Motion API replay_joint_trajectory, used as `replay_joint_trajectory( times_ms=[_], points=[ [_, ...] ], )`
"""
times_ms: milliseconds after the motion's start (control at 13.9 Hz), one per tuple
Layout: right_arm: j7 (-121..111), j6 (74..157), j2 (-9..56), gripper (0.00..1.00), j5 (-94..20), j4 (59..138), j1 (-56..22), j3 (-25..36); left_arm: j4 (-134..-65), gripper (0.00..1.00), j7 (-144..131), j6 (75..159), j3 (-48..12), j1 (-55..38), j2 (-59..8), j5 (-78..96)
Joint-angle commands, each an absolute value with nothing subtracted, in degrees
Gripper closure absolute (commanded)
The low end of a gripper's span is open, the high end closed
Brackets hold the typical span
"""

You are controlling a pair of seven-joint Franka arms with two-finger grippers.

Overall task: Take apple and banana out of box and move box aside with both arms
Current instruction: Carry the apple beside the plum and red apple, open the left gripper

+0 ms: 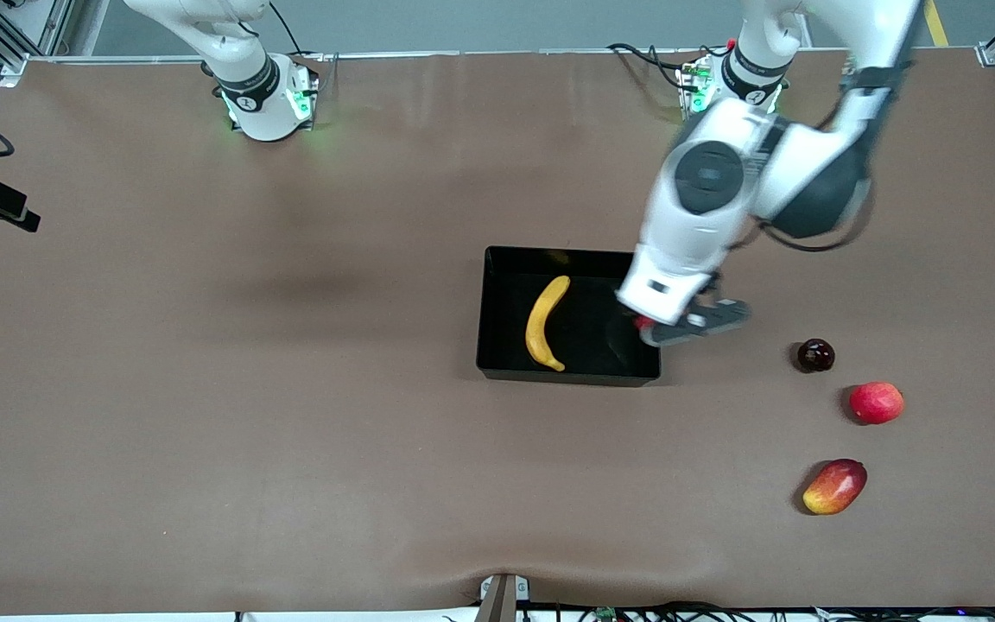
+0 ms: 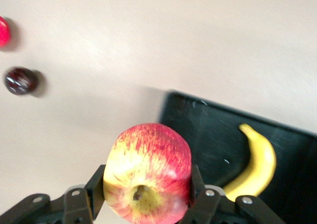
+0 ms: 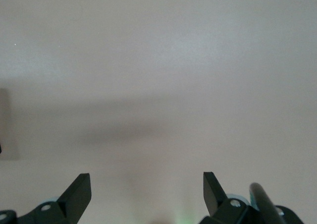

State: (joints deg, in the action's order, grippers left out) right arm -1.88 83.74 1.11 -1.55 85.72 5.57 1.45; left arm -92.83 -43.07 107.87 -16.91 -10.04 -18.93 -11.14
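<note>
Even overhead light, soft shadows; left arm [image 1: 722, 207] motion-blurred.

Both arms are glossy white moulded shells with rounded joints. The left arm [image 1: 748, 173] carries a dark grey round cap on one joint, a black rounded segment beside it and a thin black cable looping under it. Each base wears a black collar with a white mark and glows green. The left end effector [image 2: 147, 204] and right end effector [image 3: 147, 192] have matte black fingers with small silver screws.
</note>
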Motion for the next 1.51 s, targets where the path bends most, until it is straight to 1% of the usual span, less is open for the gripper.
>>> replay_joint_trajectory(
  times_ms=[0, 359, 718, 861, 1005, 1077, 1148, 1220, 1364, 1435],
  points=[
    [-2.2, 83.5, 2.1, 0.00, -3.5, 84.3, 5.0, 1.2, -92.7, 1.00, -36.8, 109.1, -17.4, -2.6, -21.3, -12.0],
    [-2.3, 83.5, 2.8, 0.00, -4.1, 84.3, 2.2, 1.3, -92.7, 1.00, -26.1, 122.2, -17.2, 8.1, -30.0, -12.8],
    [-2.4, 83.4, 5.8, 0.00, -3.9, 84.3, 1.1, 1.3, -92.7, 1.00, -25.5, 131.1, -17.2, 13.7, -38.6, -24.1],
    [-2.4, 83.5, 6.5, 0.00, -3.8, 84.3, 0.7, 1.3, -92.7, 1.00, -25.5, 134.2, -17.2, 15.6, -40.3, -27.0],
    [-2.2, 83.5, 6.7, 0.00, -4.2, 84.3, 0.6, 1.2, -92.7, 1.00, -25.1, 134.6, -17.2, 16.0, -41.6, -27.2],
    [-2.3, 83.5, 6.7, 0.00, -4.2, 84.3, 0.6, 1.3, -92.7, 0.74, -24.9, 134.6, -17.2, 16.0, -41.8, -27.1],
    [-2.3, 83.5, 6.7, 0.00, -4.2, 84.3, 1.0, 1.3, -92.7, 0.12, -24.8, 134.6, -17.2, 16.0, -41.7, -27.0],
    [-2.3, 83.5, 6.8, 0.00, -4.2, 84.3, 1.1, 1.3, -92.6, 0.00, -24.7, 134.6, -17.2, 16.1, -41.2, -27.1],
    [-2.1, 83.5, 6.7, 0.00, -4.2, 84.3, 0.7, 1.3, -92.5, 0.00, -25.0, 133.7, -18.1, 16.0, -39.2, -26.3],
    [-1.8, 83.5, 6.7, 0.00, -4.3, 84.3, 0.6, 1.2, -92.6, 0.00, -25.0, 131.8, -19.3, 15.8, -38.1, -26.3]
  ],
)
